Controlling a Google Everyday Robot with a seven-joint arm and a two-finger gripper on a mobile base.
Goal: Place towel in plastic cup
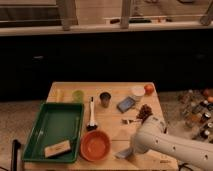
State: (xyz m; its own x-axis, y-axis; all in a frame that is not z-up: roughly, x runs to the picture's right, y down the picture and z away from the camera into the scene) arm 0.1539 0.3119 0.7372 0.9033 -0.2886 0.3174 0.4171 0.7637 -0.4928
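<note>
A wooden table (107, 127) stands before a dark counter. The white arm (165, 145) reaches in from the near right. Its gripper (130, 149) is low over the near edge of the table, just right of the orange bowl (95, 145). It is shut; whether it grips anything, I cannot tell. The grey towel (121, 154) lies crumpled right at the gripper, on the near edge. The green plastic cup (77, 95) stands upright at the far left, well apart from the towel. A green tray (47, 120) fills the left side. A brush (91, 117) lies between tray and dark cup (105, 98). An orange fruit (149, 89) sits at the far right corner.
</note>
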